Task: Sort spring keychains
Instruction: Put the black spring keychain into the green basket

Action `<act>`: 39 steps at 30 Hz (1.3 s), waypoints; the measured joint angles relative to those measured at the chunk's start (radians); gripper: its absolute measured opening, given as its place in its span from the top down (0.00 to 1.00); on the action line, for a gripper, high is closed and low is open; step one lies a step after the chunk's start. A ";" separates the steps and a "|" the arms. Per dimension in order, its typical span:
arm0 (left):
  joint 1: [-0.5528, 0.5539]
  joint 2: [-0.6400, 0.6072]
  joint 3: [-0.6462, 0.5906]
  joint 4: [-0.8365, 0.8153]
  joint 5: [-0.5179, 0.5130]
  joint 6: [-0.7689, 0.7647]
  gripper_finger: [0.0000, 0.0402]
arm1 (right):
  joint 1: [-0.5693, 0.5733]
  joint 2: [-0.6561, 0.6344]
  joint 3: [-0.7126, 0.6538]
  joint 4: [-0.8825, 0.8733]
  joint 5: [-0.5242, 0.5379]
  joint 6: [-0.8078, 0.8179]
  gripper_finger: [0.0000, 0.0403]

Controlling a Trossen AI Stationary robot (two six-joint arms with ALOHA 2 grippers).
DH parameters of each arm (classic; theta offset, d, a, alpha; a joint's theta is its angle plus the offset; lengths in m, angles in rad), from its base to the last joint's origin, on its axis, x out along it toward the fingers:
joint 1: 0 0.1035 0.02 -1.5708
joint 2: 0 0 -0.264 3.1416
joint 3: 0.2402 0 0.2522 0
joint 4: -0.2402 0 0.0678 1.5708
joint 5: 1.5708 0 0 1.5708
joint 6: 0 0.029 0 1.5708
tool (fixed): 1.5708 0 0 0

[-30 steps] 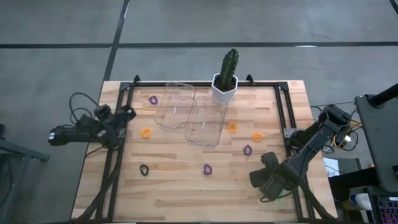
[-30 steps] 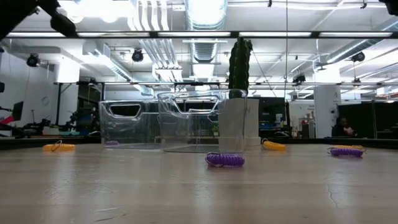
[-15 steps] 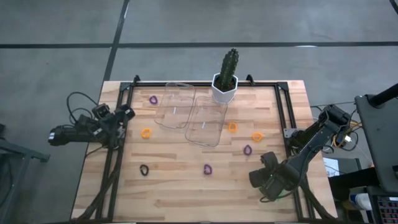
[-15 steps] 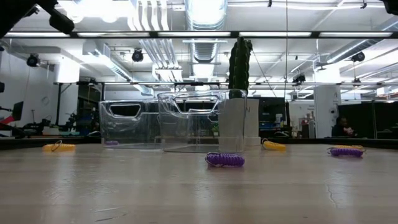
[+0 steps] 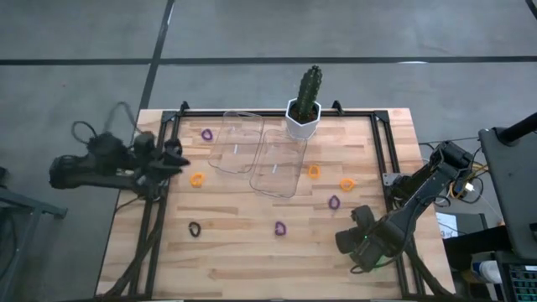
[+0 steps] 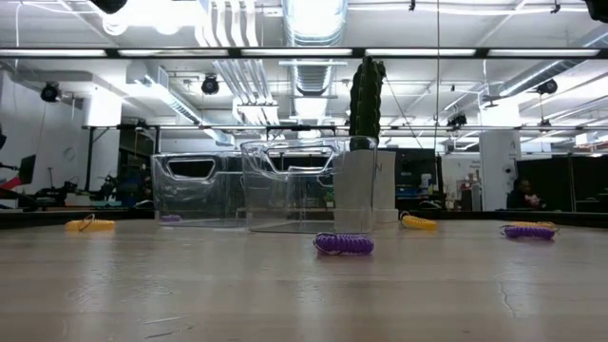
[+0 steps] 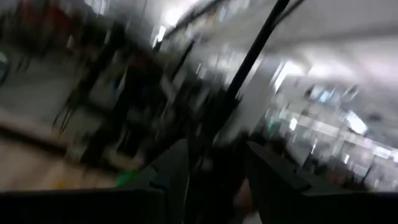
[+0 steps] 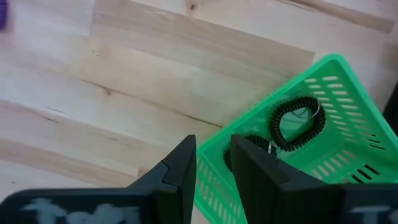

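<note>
Spring keychains lie flat on the wooden table: purple ones (image 5: 206, 134) (image 5: 280, 227) (image 5: 334, 201), orange ones (image 5: 197, 179) (image 5: 314, 171) (image 5: 346, 184) and a black one (image 5: 195, 228). More black keychains (image 8: 297, 122) lie inside a green basket (image 8: 348, 155). My left gripper (image 5: 172, 158) hovers over the table's left edge, open and empty; its wrist view is blurred and faces the room. My right gripper (image 5: 357, 243) hangs at the near right corner above the green basket, fingers (image 8: 180, 171) slightly apart, holding nothing.
Two clear plastic containers (image 5: 237, 143) (image 5: 278, 164) stand side by side at the table's far middle. A white pot with a cactus (image 5: 303, 117) stands at the far edge beside them. Black frame rails (image 5: 159, 210) run along the left and right sides. Bare wood lies along the near edge.
My left arm has shifted slightly right and toward the table's near edge, its gripper tipping up until it faces the room; it has left the top of the low view. The right arm and the keychains have stayed put.
</note>
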State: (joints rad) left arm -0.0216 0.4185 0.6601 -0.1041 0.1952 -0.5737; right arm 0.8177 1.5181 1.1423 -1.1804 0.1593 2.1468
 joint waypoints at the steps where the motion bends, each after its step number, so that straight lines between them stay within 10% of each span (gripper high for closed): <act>1: 0.000 0.039 0.053 -0.113 0.010 0.001 0.62 | 0.000 0.000 0.000 0.002 0.000 -0.001 0.77; 10: 0.000 0.272 0.290 -0.837 0.013 -0.083 0.62 | 0.000 0.000 0.000 0.006 0.110 -0.009 0.75; 25: -0.125 0.286 0.150 -0.949 -0.090 -0.386 0.62 | -0.050 -0.138 0.039 0.015 0.758 -0.330 0.83; 39: -0.499 0.402 0.138 -0.944 -0.490 -0.793 0.62 | -0.178 -0.546 0.029 0.028 0.786 -1.027 0.84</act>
State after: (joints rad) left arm -0.5207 0.8205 0.7982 -1.0479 -0.2943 -1.3664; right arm 0.6399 0.9723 1.1713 -1.1527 0.9453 1.1199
